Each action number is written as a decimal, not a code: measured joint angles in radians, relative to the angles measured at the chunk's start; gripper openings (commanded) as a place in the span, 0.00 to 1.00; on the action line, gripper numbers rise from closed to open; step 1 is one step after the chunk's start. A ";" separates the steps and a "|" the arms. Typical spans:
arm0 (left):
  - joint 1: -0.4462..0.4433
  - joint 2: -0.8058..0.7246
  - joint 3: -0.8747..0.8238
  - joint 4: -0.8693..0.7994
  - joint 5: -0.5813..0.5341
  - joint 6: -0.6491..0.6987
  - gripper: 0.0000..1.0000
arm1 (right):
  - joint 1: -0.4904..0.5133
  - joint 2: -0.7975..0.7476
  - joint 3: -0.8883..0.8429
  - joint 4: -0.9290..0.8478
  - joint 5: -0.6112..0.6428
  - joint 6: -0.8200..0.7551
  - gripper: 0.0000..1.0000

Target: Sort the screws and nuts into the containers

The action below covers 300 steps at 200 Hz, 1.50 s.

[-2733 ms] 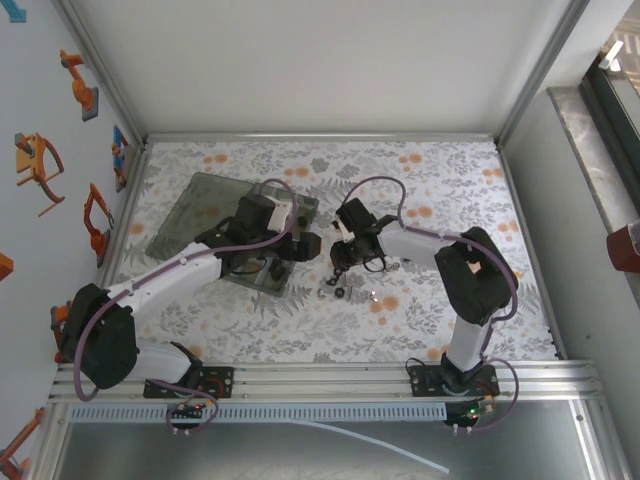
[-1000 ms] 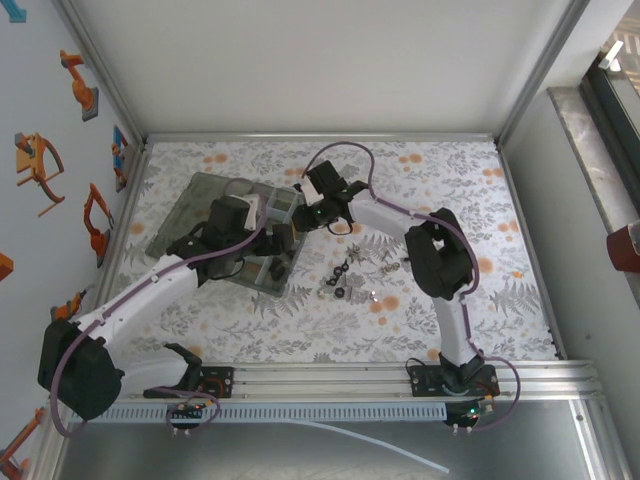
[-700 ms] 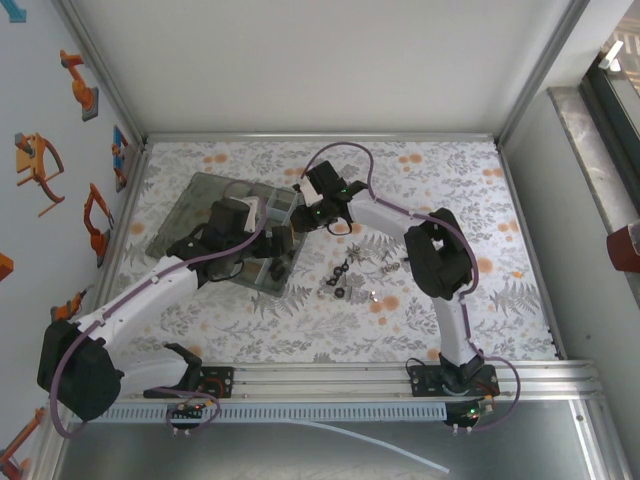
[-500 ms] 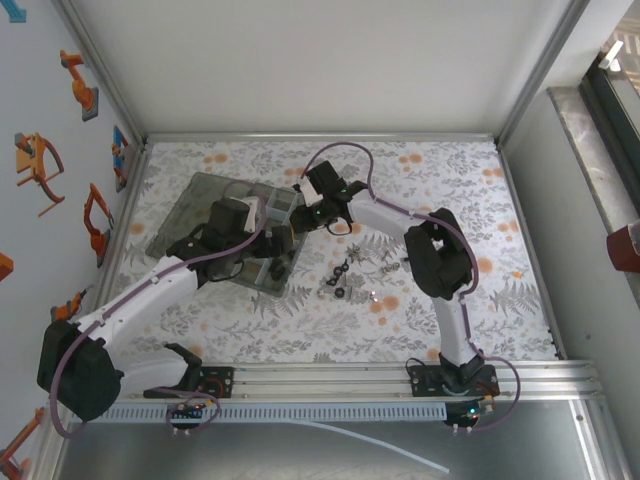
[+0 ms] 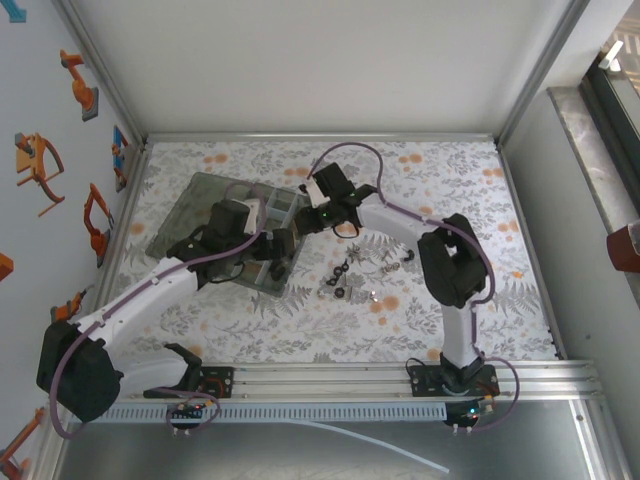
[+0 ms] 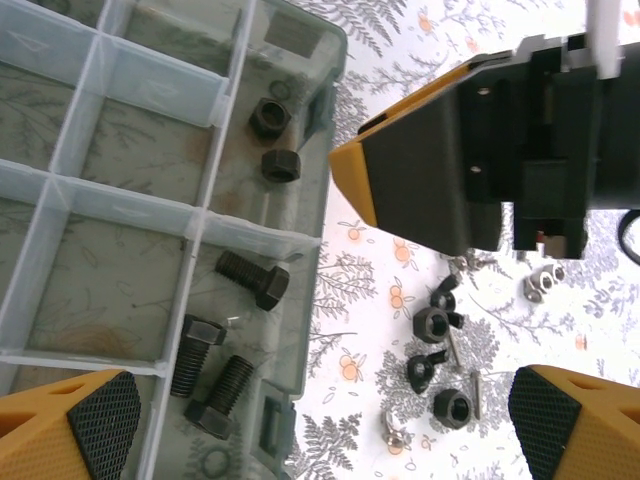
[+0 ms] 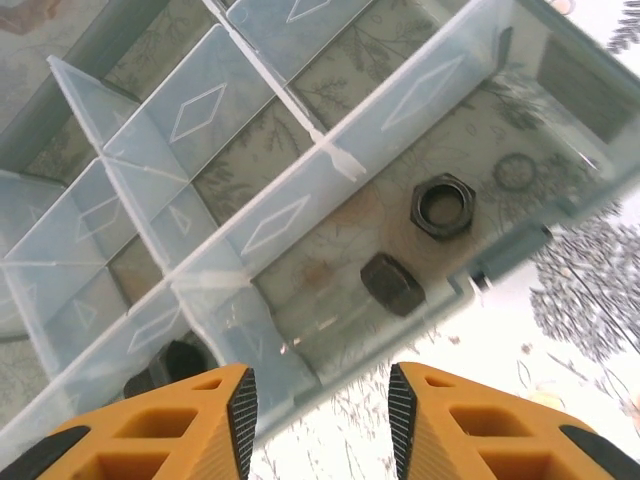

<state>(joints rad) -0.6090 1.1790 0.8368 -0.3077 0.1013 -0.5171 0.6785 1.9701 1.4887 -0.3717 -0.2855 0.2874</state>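
The smoky-grey organizer box (image 5: 200,215) lies left of centre, its containers (image 6: 150,170) split by pale dividers. Two black nuts (image 7: 442,206) (image 6: 268,118) rest in the edge compartment. Three black screws (image 6: 252,277) lie in the compartment next to it. More loose nuts and screws (image 5: 345,275) (image 6: 432,323) sit on the floral cloth right of the box. My right gripper (image 7: 318,410) (image 5: 300,225) hovers open over the box's edge by the nuts, with nothing between its orange fingers (image 7: 215,420). My left gripper (image 6: 325,430) (image 5: 280,250) is wide open above the box's near corner.
The box's flat lid (image 5: 185,225) lies open to the left. The right gripper's black and orange body (image 6: 480,150) hangs close in front of the left wrist camera. Silvery small parts (image 6: 540,285) lie among the loose pile. Metal frame rails (image 5: 320,382) border the cloth.
The right arm carried its gripper from the loose pile to the box's edge, then its jaws spread apart and it drew slightly back. The left arm stayed over the box.
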 measured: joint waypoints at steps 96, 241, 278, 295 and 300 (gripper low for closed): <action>-0.095 0.100 0.013 0.048 0.078 0.063 0.97 | 0.000 -0.222 -0.385 0.006 0.135 0.059 0.35; -0.117 0.116 0.014 0.090 0.079 0.062 0.97 | 0.070 -0.237 -0.427 -0.017 0.191 0.100 0.34; -0.117 0.116 0.014 0.091 0.079 0.062 0.97 | 0.071 -0.232 -0.426 -0.034 0.214 0.101 0.34; -0.117 0.116 0.014 0.091 0.079 0.062 0.97 | 0.072 -0.218 -0.424 -0.040 0.219 0.101 0.34; -0.117 0.116 0.014 0.091 0.079 0.062 0.97 | 0.072 -0.213 -0.422 -0.042 0.220 0.101 0.34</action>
<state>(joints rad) -0.7261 1.2949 0.8509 -0.2165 0.1802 -0.4549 0.7509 1.7569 1.0664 -0.4133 -0.0654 0.3885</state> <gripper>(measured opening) 0.973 0.343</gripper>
